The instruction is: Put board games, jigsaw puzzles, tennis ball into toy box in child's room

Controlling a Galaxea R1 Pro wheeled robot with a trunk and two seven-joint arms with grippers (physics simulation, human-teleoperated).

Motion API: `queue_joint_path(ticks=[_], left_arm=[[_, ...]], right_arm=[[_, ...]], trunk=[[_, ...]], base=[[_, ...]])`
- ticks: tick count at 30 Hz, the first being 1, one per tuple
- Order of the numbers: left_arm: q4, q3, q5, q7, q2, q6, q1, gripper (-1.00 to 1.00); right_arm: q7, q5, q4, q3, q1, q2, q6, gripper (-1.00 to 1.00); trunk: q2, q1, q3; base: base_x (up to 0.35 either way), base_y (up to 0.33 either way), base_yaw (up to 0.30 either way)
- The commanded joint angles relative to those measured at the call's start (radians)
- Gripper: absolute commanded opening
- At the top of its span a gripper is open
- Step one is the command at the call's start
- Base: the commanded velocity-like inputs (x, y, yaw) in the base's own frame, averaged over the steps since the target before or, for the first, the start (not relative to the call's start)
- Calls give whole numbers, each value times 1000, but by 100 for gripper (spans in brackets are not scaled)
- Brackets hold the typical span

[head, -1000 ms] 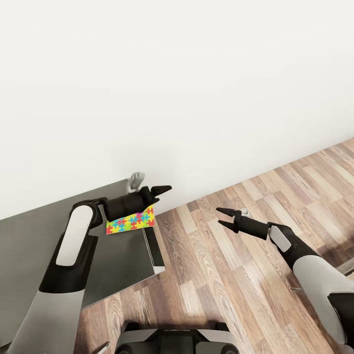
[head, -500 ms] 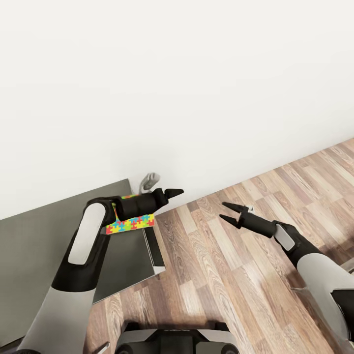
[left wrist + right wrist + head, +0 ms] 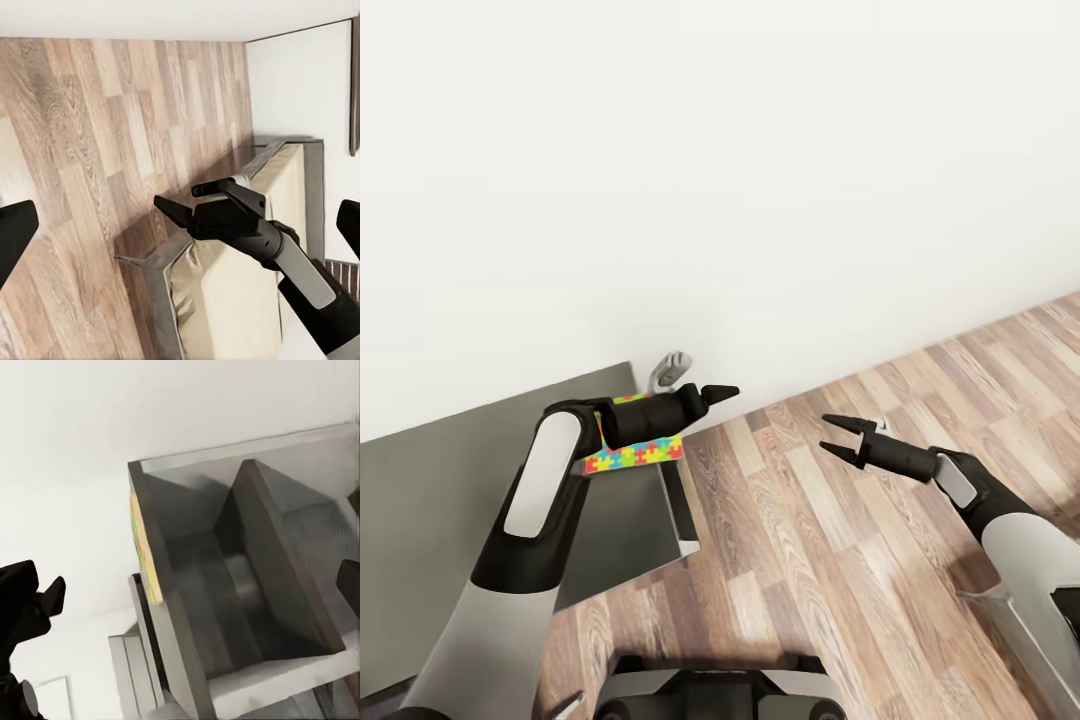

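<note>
Looking down from the head view, the white wall [image 3: 760, 150] took most of the frame, with the wood-plank floor [image 3: 840, 560] below it and the grey worktop [image 3: 450, 480] at the robot's left. In the left wrist view the bed [image 3: 240, 300] lay alongside the floor, beige mattress in a thin grey frame.

One jigsaw puzzle [image 3: 635, 455] lay flat at the worktop's far corner near the wall, close to the edge over the floor; in the right wrist view it showed edge-on as a thin coloured strip [image 3: 146, 547]. No toy box could be made out.

Left claw [image 3: 705, 395] was above the puzzle, its tip past the worktop's edge; I could not tell whether it was open or closed, nor whether it touched the puzzle. Right claw [image 3: 838, 438] hung over the floor, well apart from the worktop, fingers spread, holding nothing.

Risk, as judged: the puzzle is thin and flat, hard to pinch from above. A sliding contact from the left claw could push it off the corner onto the floor.
</note>
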Motion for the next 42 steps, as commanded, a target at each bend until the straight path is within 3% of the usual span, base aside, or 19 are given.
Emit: queue_joint_path(ticks=[1,20,27,42], left_arm=[[0,0,9,10,-1,2,-1,100],[-1,-4,9,13,-1,1,-1,100],[-1,-5,8,14,-1,1,-1,100],[-1,-5,7,13,-2,0,-1,100]], right_arm=[[1,-7,0,6,-1,-1,5,100],[-44,-5,1,-7,-2,-12,30,100],[-56,-6,3,-10,-1,-29,31,100],[-94,-7,2,-11,-1,-39,25,100]], trunk=[[-1,0,-1],[-1,0,-1],[-1,0,-1],[-1,0,-1]], base=[[0,0,191],[0,0,260],[0,0,275],[0,0,92]])
